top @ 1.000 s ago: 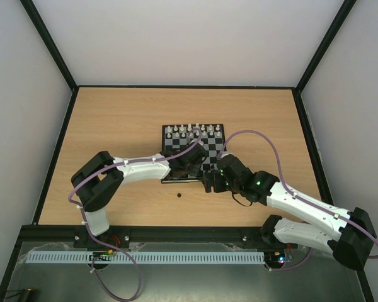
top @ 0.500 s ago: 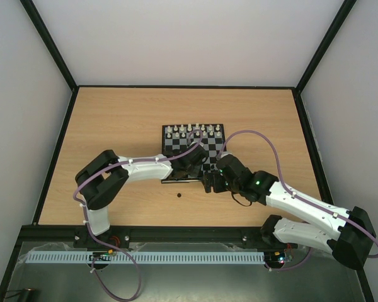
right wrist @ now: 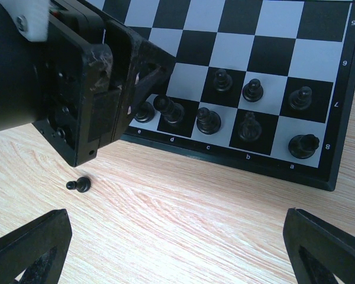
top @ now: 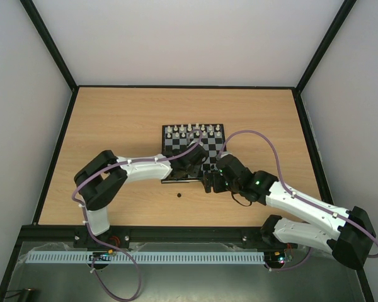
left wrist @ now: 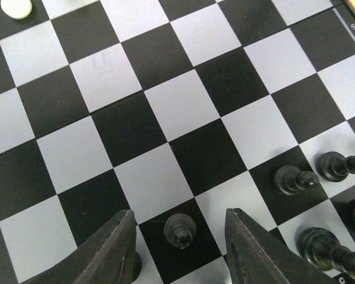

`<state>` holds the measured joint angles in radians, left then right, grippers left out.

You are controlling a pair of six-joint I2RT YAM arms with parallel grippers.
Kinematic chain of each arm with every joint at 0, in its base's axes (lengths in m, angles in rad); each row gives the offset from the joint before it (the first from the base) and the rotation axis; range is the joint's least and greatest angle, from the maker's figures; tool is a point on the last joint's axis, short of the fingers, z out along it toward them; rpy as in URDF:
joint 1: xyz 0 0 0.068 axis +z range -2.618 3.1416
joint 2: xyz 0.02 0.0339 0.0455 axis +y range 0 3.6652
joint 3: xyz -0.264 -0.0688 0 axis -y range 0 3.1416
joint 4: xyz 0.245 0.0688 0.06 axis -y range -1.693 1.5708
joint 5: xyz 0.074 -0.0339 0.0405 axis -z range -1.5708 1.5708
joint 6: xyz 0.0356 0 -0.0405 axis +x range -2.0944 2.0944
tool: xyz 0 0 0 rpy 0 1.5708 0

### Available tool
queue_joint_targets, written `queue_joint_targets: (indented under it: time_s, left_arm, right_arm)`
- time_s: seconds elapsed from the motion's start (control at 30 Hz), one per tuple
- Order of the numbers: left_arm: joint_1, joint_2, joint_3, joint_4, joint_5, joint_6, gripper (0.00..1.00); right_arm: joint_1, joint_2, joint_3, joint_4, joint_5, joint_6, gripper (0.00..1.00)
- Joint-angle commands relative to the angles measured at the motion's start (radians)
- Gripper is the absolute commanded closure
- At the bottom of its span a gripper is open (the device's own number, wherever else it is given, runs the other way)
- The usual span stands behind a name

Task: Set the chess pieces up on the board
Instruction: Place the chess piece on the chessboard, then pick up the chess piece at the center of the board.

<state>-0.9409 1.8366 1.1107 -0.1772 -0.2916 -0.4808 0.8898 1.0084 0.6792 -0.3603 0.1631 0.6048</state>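
From above, the left pincer (top: pixel 192 165) hangs over the near edge of the board (top: pixel 176 143), and one loose pawn (top: pixel 177 195) lies on the bench (top: pixel 113 126).

At the left wrist, its fingers (left wrist: pixel 115 254) stand apart, clear of a standing pawn (left wrist: pixel 180 229). The pincer should rise straight up, fingers spread.

At the right wrist, the right pincer (right wrist: pixel 177 248) gapes empty. Eight black pieces (right wrist: pixel 208 120) show on the board.
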Motion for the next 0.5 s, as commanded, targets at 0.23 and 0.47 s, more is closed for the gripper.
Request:
queue_joint_targets:
  time_s: [0.23,0.47]
  left_arm:
    - [-0.009,-0.135,0.021,-0.038,-0.04,0.006,0.41]
    - [-0.009,-0.312,-0.004,-0.106,-0.099,-0.019,0.23]
  right_arm:
    - [0.002,0.013,-0.004,-0.012,0.0,-0.011,0.02]
    - [0.002,0.018,0.002,-0.021,0.0,-0.009,0.01]
